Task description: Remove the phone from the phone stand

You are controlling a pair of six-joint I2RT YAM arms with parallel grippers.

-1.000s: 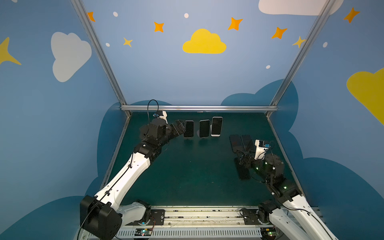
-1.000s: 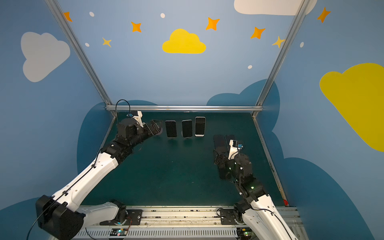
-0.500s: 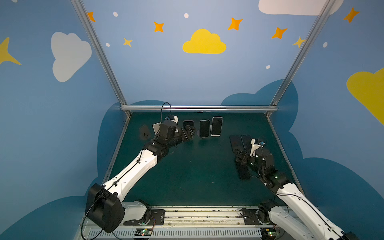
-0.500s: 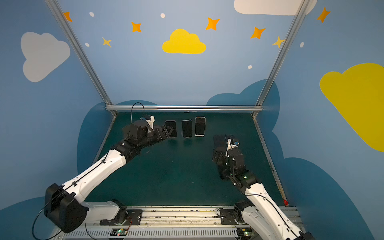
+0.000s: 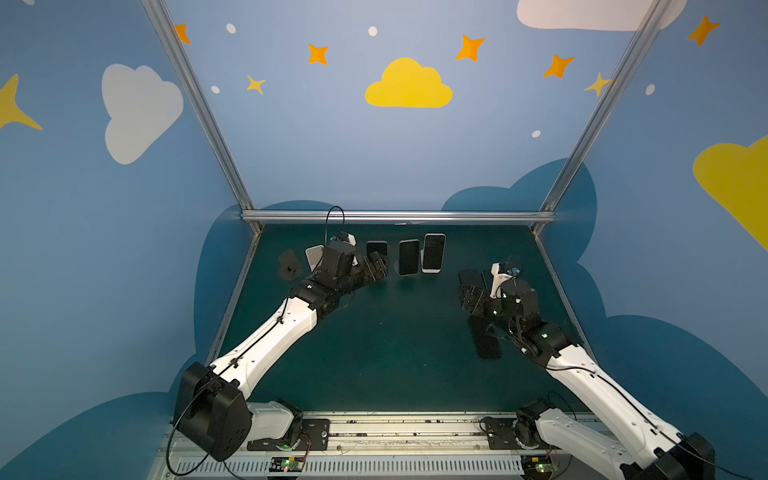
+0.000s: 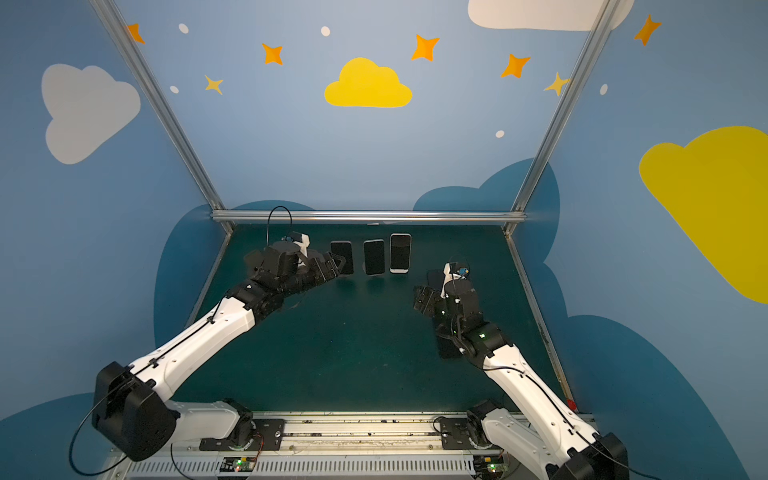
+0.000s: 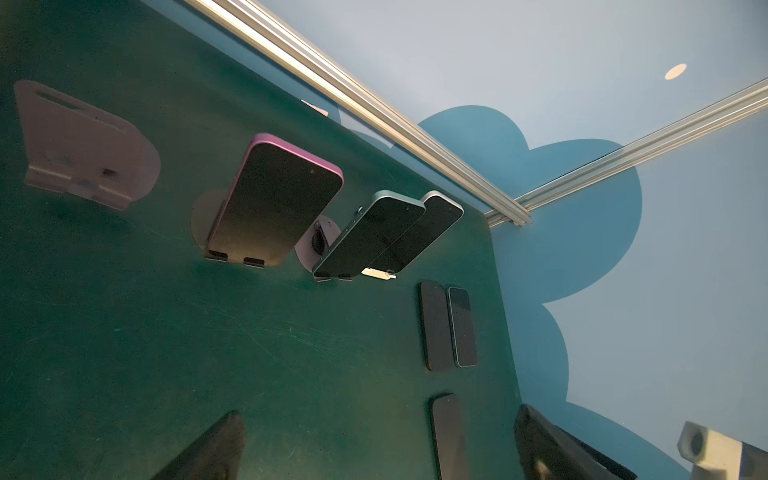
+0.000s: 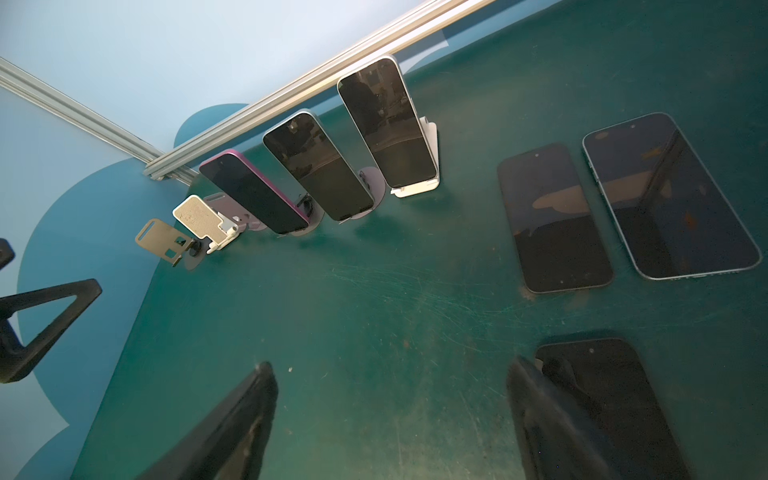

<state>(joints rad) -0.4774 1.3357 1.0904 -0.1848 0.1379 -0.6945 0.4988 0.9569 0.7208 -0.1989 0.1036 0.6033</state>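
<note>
Right fingers (image 8: 232, 428), on the near part of the table (image 8: 374, 311): apart, bare table between them, clamped on nothing. In the right wrist view one finger overlaps the edge of a dark flat phone (image 8: 615, 399); you can't tell from this whether it touches. Just beyond that is a pair of flat phones (image 8: 555, 218), side by side, screens up. Further out, the left fingers (image 7: 212, 449) are spread wide and empty. The purple phone (image 7: 274, 203) is seated in its stand (image 7: 201, 220), leaning back, screen toward the arm, bottom edge resting on the two lip tabs. It sits ahead of the left fingertips, not between them and not touching. In the left wrist view it lines up closer to one finger than to the middle of the gap. In both top views the fingers overlap the phone's lower half. Same row, on the purple phone's right: a green-edged phone (image 7: 370, 232) on a grey stand, then a white phone (image 8: 388, 124) on a white stand (image 8: 430, 166), the tallest of the three. On its left are an empty white stand (image 8: 203, 220) and an empty grey stand (image 7: 83, 145), both phone-free. Behind the whole row, the aluminium rail (image 5: 395, 216) runs along the back edge of the table.
</note>
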